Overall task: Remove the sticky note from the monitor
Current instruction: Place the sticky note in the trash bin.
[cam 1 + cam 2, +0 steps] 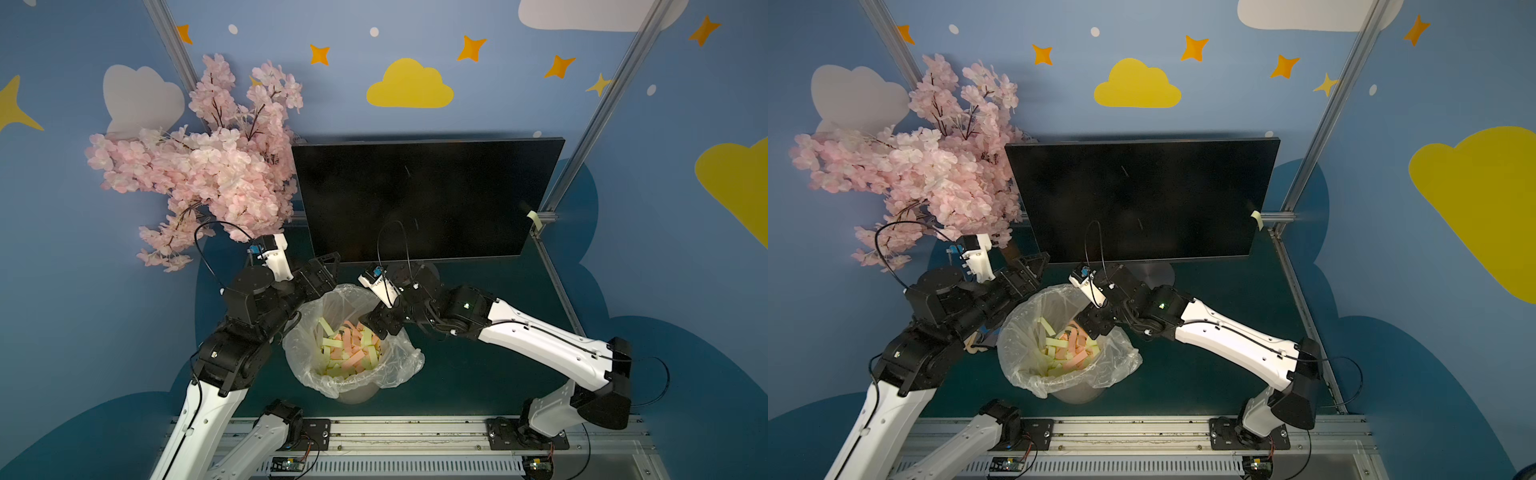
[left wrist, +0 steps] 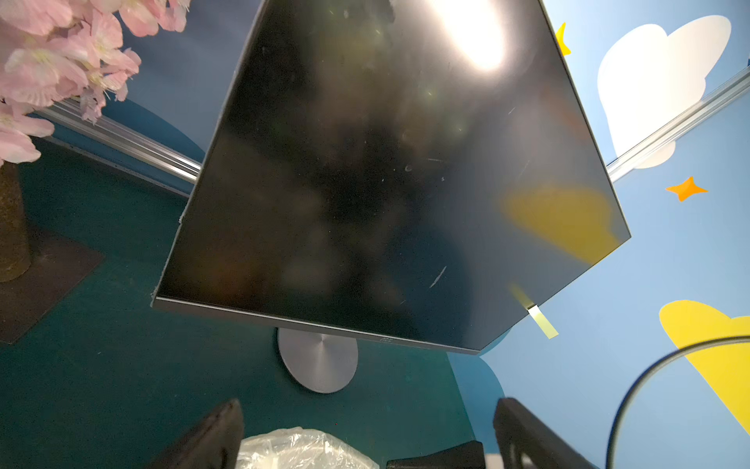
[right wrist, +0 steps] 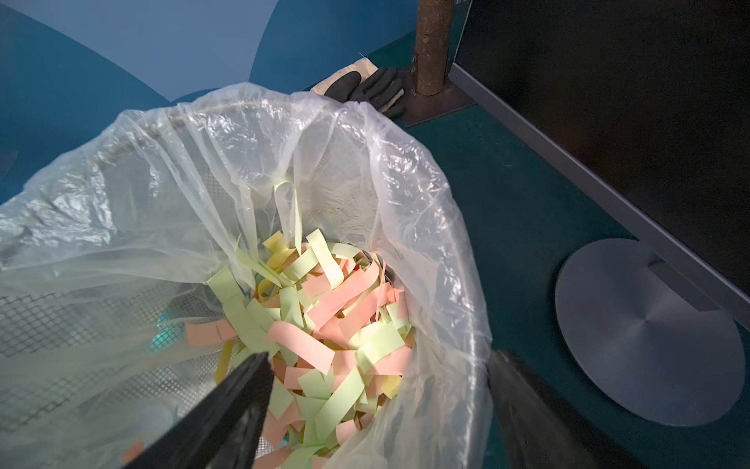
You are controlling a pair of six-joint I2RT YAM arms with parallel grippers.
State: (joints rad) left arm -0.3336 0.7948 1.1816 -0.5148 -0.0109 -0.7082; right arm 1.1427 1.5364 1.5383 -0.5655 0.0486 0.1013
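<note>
Both top views – monitor (image 1: 428, 199) stands centre frame on the green table (image 1: 457, 382), screen dark, tilted back.
Note (image 1: 535, 219) – a pale yellow strip – is stuck to the monitor's right edge, low down, right of centre in the frame. Most of it juts past the bezel. The same note shows in the left wrist view (image 2: 542, 320), one end on the screen's edge and the rest hanging free.

Left gripper (image 1: 326, 266): at the monitor's lower left corner, left of centre. Jaws spread wide with nothing between them; the wrist view confirms this (image 2: 369, 406). It is well apart from the note.

Right gripper (image 1: 380, 324): just below centre, over the far right rim of the bin (image 1: 361, 395). Jaws apart and empty; in its wrist view (image 3: 381, 361) only the bin's contents lie beneath.

Bin: lower centre, clear plastic liner, holding a heap of yellow-green and pink paper strips (image 1: 349, 349).

Round grey base (image 3: 645, 333) sits on the table just beside the bin.

Pink blossom tree (image 1: 208, 166): upper left, its petals overlapping the monitor's left edge. A dark glove (image 3: 365, 87) lies at the foot of its trunk.
</note>
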